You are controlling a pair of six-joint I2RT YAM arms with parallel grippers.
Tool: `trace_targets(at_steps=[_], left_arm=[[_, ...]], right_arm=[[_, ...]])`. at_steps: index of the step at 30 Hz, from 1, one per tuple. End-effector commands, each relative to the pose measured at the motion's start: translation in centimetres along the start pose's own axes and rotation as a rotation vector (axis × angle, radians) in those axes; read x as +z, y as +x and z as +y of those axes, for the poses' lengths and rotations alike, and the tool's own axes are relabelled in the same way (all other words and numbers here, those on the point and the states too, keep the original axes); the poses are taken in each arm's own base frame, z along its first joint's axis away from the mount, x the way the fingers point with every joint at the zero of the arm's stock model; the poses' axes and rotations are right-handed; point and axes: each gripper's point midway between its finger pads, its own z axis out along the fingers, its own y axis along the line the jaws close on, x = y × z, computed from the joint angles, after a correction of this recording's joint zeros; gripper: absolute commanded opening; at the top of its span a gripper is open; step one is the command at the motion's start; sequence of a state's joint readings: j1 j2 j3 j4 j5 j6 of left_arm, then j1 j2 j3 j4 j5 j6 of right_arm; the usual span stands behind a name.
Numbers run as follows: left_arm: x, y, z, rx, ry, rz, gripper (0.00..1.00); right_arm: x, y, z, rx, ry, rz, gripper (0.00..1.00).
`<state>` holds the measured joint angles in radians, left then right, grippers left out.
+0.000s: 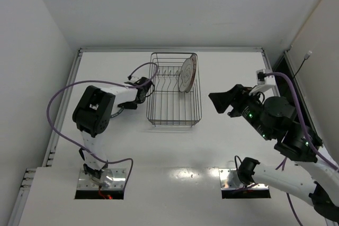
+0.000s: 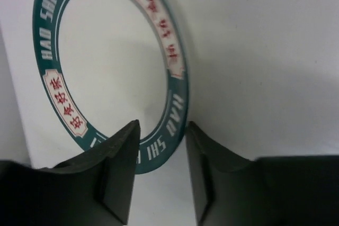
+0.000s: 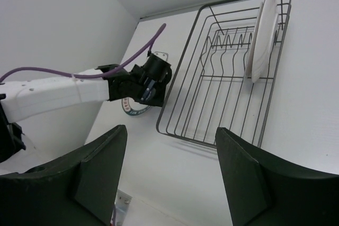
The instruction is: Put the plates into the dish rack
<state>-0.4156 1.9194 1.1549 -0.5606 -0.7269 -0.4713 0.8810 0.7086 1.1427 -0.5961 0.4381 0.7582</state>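
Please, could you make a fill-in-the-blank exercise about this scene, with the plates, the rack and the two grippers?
In the rack stand ___ plates.
The other plate lies on the table, at the rack's ___ side in the top view.
Between the left gripper fingers shows that plate's green ___.
The right gripper holds ___.
Missing words: two; left; rim; nothing.
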Motion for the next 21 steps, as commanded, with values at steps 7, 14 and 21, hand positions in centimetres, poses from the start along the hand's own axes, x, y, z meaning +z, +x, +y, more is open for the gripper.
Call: trace_targets(at_steps=[7,14,21], left_arm=[[2.4,2.9,0.3,0.056,-0.078,0.110,0.00],[-6.0,-5.1,5.4,-0.175,-0.068,-0.120,0.00],[-21.4,-16.6,9.2,-0.482,0.213,-0.440,0.00]], right_arm=[[0.0,1.5,-1.4,0.006,0.062,0.041,0.65],[-0.9,3.0,-3.6,-0.021,0.130,0.085,0.65],[-2.2,4.7,-6.5,-0.024,0.216,0.106,0.64]])
